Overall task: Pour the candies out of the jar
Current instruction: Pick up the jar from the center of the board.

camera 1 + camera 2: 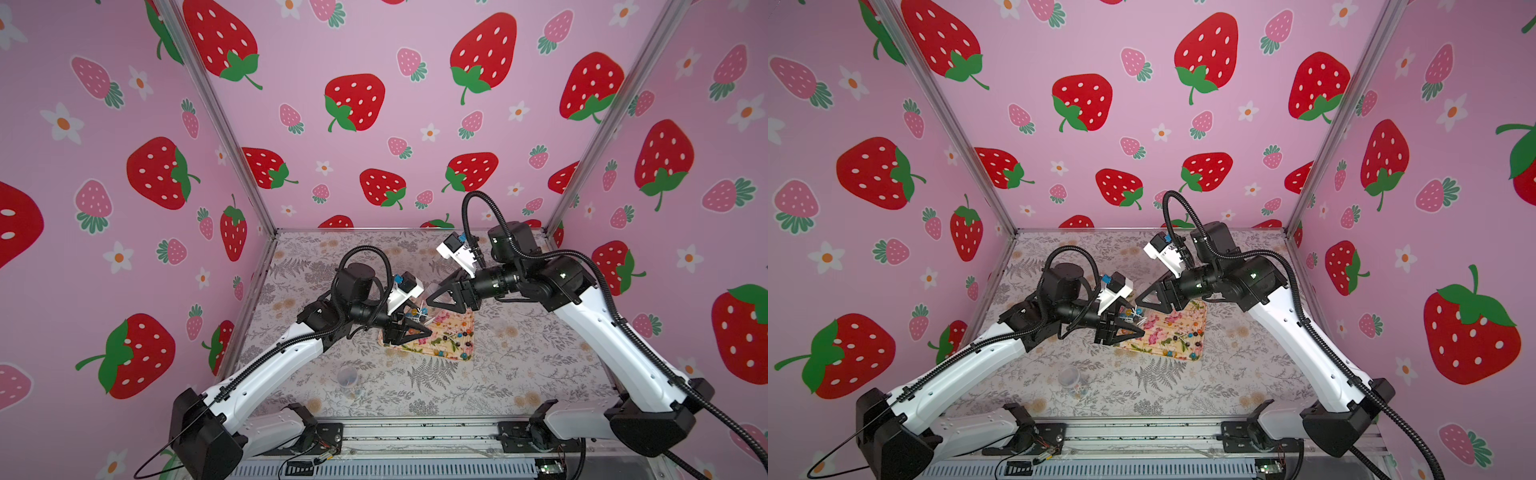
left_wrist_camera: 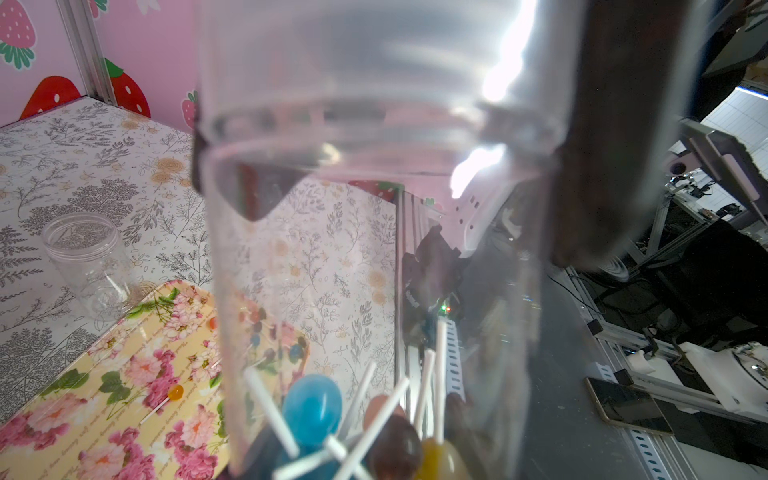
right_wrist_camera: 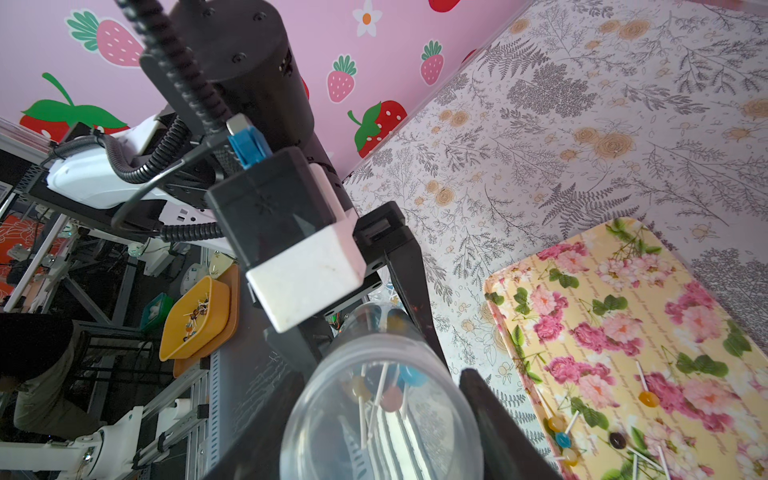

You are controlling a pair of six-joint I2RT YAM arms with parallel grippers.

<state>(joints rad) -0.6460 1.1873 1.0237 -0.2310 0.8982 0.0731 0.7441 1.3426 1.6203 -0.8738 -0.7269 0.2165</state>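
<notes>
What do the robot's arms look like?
The left arm and right arm are white with black joints and bases. Ribbed black cables loop along them. The left gripper and right gripper have black triangle-shaped fingers.

Top views overhead, wrist views near jar [image 2: 374, 249]

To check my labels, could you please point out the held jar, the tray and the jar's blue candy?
held jar [image 3: 424, 440]: right wrist view, clear plastic body
tray [image 3: 665, 316]: right wrist view, bare printed surface
blue candy [image 2: 311, 405]: left wrist view, round head
</notes>
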